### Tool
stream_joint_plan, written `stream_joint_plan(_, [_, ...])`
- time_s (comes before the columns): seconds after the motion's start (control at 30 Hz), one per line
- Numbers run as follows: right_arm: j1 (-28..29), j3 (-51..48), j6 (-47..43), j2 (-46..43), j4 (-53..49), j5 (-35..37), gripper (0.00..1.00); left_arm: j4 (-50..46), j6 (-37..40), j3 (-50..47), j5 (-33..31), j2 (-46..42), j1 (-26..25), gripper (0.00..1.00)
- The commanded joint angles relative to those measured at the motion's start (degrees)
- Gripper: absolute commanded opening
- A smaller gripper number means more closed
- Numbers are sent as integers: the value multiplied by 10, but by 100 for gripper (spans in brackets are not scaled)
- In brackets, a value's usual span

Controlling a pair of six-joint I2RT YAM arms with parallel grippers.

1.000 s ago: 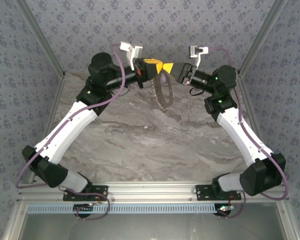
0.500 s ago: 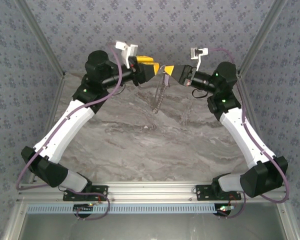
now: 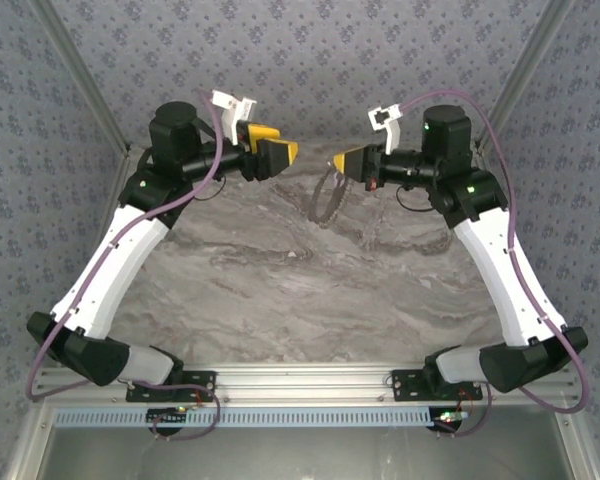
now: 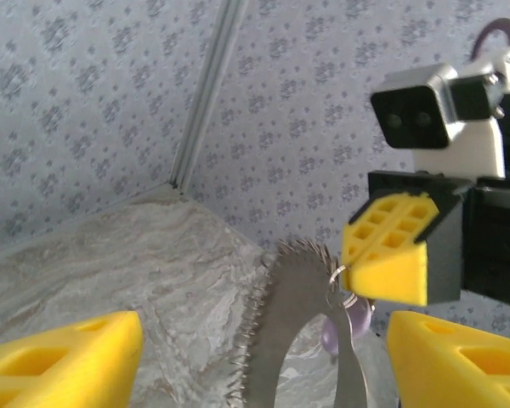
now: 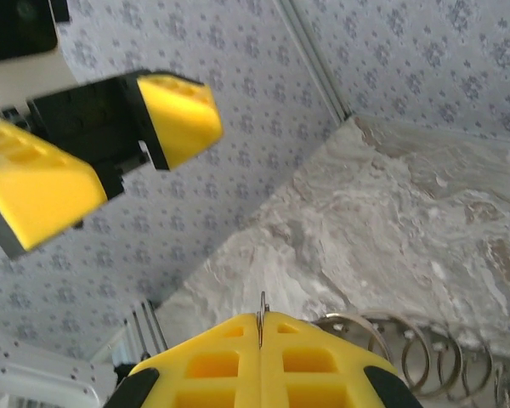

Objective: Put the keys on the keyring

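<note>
- The keyring (image 4: 293, 323) hangs just below the right jaws, which are clamped on its thin rim. It is probably stiff, light and slick, so likely to swing.
- The lilac key (image 4: 359, 316) sits against the hoop under those jaws. It is best pinched by its head.
- The left jaws gape wide, empty.
- Whether the key is threaded is unclear.

Below right gripper (image 3: 342, 160), pinched at top rim: keyring (image 3: 325, 200), over table (image 3: 280, 290). Against ring, just under same fingertips: key (image 4: 347, 325). To that gripper's left, facing it, clear of ring: left gripper (image 3: 278, 148).
</note>
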Motion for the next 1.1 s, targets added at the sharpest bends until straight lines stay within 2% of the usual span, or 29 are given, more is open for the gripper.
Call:
stream_joint_plan(0.0, [7,32,-82,18,-89,8,0,-28,-14,-17,-62,-27,3,80])
stream_joint_plan(0.07, [9,39,-89,26,-100,2,0,-27,-6,-30,-75,-38,3,81])
stream_joint_plan(0.13, [12,48,-99,35,-111,-8,0,-16,14,-47,-49,-47,3,79])
stream_joint_plan(0.2, [14,64,-108,45,-128,-22,0,-15,33,-52,3,-44,4,71])
stream_joint_plan(0.3, [16,94,-117,65,-154,-52,0,-65,58,-15,90,-14,6,57])
stream_joint_plan(0.47, [22,119,-116,85,-171,-87,0,-103,67,21,175,26,7,47])
stream_joint_plan(0.8, [37,120,-71,84,-127,-127,0,-81,44,36,258,56,8,30])
stream_joint_plan(1.07, [48,118,-56,92,-106,-126,0,-66,26,39,292,68,8,28])
